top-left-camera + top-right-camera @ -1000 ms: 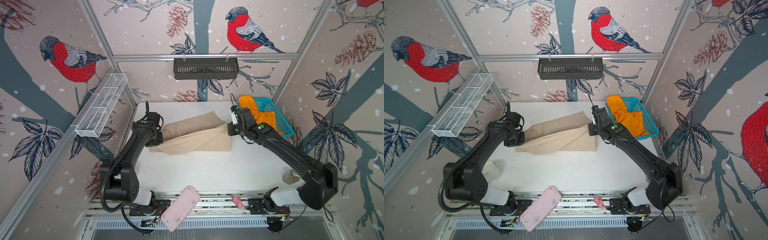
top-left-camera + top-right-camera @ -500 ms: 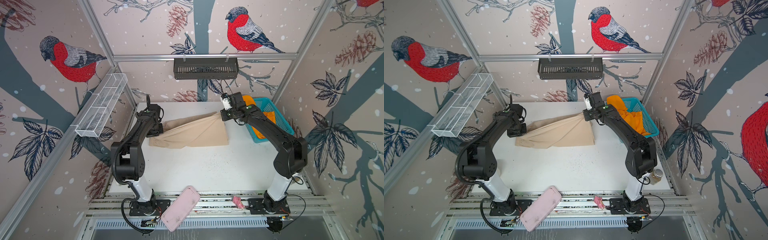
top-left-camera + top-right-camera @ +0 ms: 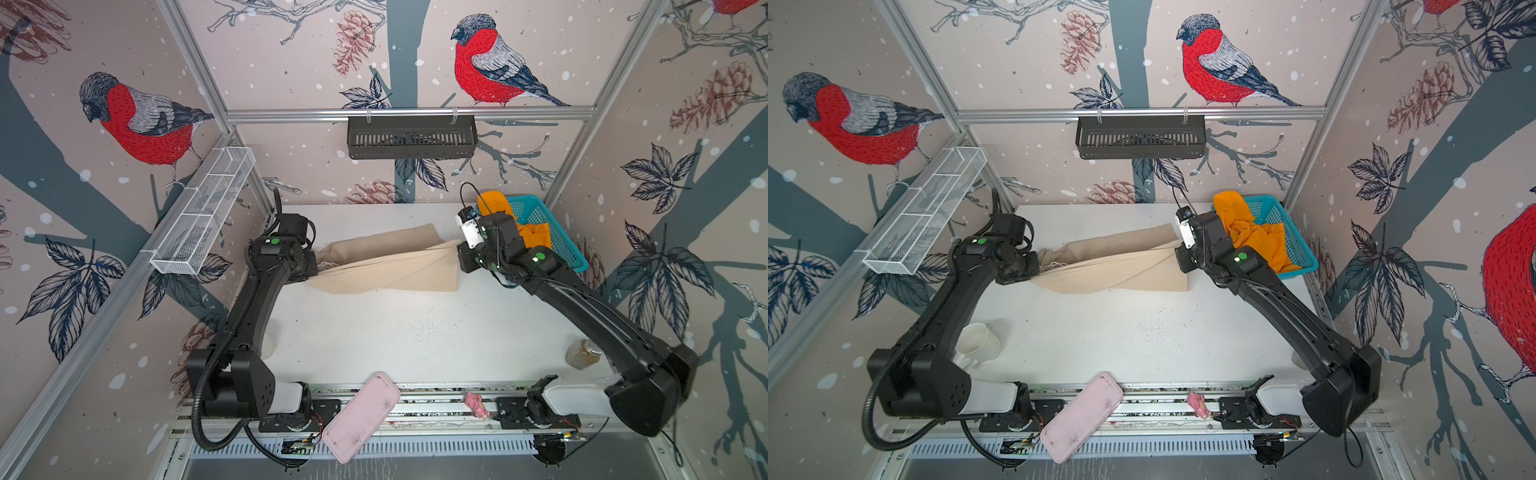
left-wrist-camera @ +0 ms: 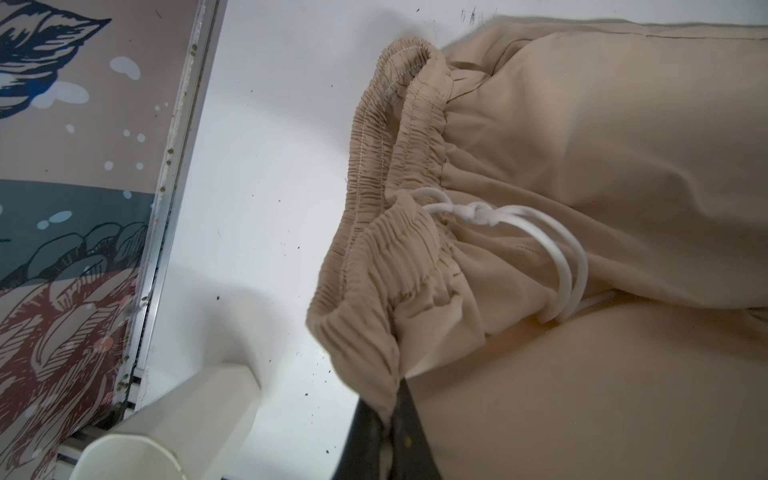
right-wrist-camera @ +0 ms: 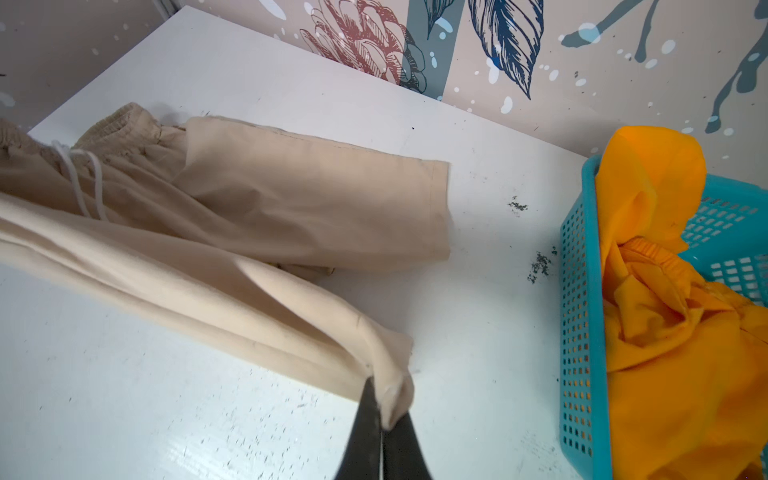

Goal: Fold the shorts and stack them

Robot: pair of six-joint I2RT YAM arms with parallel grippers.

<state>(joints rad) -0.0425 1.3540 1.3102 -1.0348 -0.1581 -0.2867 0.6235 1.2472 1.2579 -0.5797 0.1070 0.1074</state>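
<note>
The beige shorts (image 3: 386, 266) (image 3: 1113, 266) lie stretched across the back of the white table. My left gripper (image 3: 313, 266) (image 3: 1036, 268) (image 4: 392, 415) is shut on the gathered waistband (image 4: 374, 291), near the white drawstring (image 4: 552, 249). My right gripper (image 3: 459, 257) (image 3: 1179, 259) (image 5: 384, 415) is shut on a corner of a leg hem, lifting that fold above the table. The other leg (image 5: 311, 199) lies flat behind it. The orange shorts (image 3: 536, 237) (image 3: 1258, 237) (image 5: 665, 332) hang crumpled in and over the basket.
The teal mesh basket (image 3: 569, 253) (image 3: 1300, 257) (image 5: 582, 291) stands at the back right, close to my right wrist. A white cup (image 3: 978, 340) (image 4: 166, 436) sits by the left arm, and a jar (image 3: 584, 353) at the right edge. A pink case (image 3: 361, 415) lies on the front rail.
The left jaws have closed on the waistband. Both arms reached toward the back wall with the beige shorts, then came forward again, and the cloth hangs stretched between them.
</note>
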